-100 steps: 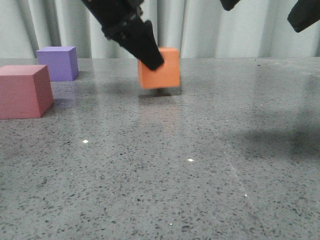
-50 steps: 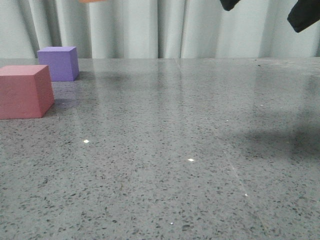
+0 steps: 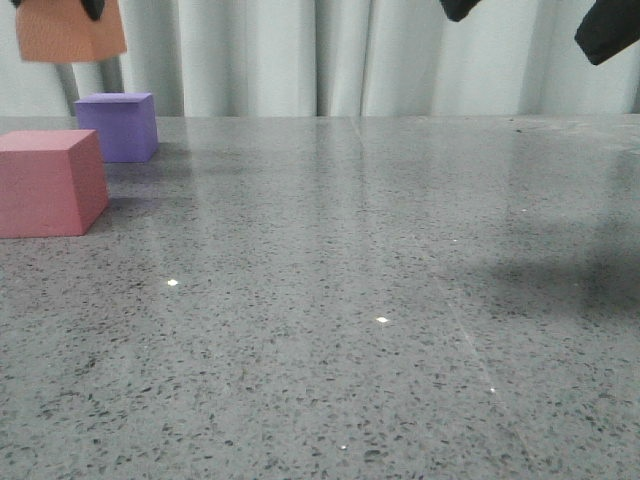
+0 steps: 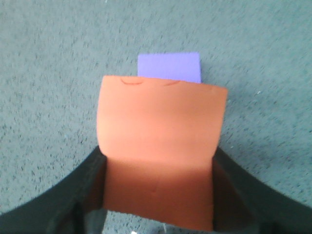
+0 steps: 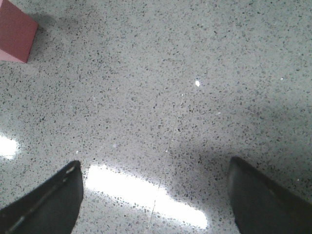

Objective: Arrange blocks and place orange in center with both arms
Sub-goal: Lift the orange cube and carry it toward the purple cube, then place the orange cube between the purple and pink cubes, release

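The left gripper [image 4: 158,195] is raised, clamped on the orange cube [image 4: 161,146]; the right gripper [image 5: 156,195] is held high, fingers spread.

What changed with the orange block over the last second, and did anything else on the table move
The orange cube left the table's middle: the left pincer, already gripping it, lifted it and carried it left, and now holds it in the air above the purple cube. The purple and pink-red cube stayed put. The right pincer stayed raised and open.
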{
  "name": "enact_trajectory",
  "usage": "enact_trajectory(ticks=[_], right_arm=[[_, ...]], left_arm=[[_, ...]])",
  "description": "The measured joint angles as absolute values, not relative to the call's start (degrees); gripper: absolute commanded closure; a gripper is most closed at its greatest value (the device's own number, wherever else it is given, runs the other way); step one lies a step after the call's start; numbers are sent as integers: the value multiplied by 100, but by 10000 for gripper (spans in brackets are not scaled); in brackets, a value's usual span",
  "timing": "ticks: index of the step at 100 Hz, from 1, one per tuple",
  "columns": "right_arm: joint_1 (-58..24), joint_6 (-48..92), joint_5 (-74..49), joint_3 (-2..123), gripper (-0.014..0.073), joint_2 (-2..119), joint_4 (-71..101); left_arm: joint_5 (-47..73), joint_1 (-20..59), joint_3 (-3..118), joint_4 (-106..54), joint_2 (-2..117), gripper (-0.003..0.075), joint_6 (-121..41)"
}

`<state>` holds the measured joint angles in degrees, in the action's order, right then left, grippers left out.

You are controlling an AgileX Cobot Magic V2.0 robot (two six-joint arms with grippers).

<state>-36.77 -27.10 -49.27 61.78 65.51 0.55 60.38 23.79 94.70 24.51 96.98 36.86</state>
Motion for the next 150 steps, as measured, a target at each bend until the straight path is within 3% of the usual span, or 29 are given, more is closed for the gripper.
enact_trajectory(ticks=[54,150], right_arm=[[-3677,-2710,-4927,6178,-8,6551,55],[-3677,-2710,-4864,6178,-8,6551,55]], left_arm=[[5513,2379,8654,2276,9698,710,4146],[5446,2169,8642,2259,10188,707,4552]])
